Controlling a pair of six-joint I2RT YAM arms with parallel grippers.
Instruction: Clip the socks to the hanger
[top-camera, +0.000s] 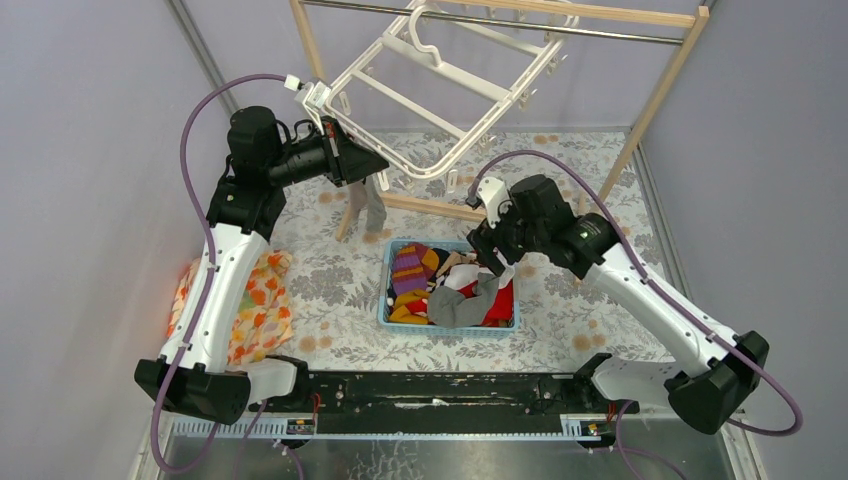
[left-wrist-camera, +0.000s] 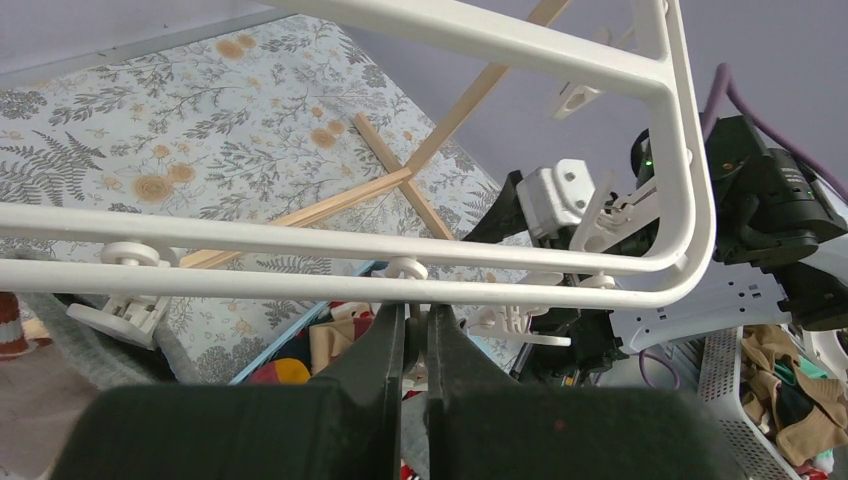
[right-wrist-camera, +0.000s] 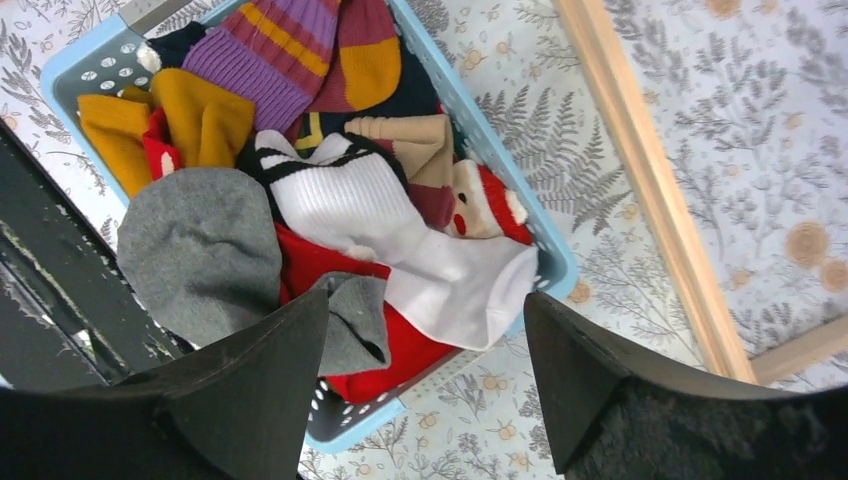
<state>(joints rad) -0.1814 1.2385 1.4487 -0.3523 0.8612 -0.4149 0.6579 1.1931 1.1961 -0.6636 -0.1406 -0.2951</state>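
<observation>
Top view first: your left gripper (top-camera: 372, 165) is up at the lower edge of the tilted hanger (top-camera: 430, 75), near its left corner. A grey sock (top-camera: 368, 205) dangles right under the jaws. Your right gripper (top-camera: 497, 265) hangs over the right side of the blue basket (top-camera: 447, 330) in the middle of the table, where the rest of the laundry is heaped.

Left wrist view: the fingers are pressed almost together, just a sliver between them, tips tucked right below the hanger's (left-wrist-camera: 300, 285) double rail, beside one of the little clips (left-wrist-camera: 405, 268). You can't tell from here whether anything is pinched in there.

Right wrist view: the jaws are spread wide with nothing in them. A white sock (right-wrist-camera: 350, 205) with a black-striped cuff lies straight below the gap, on top of the pile by the basket's (right-wrist-camera: 355, 425) right edge. A plain grey sock (right-wrist-camera: 195, 250) sits beside it, partly under the left finger.
</observation>
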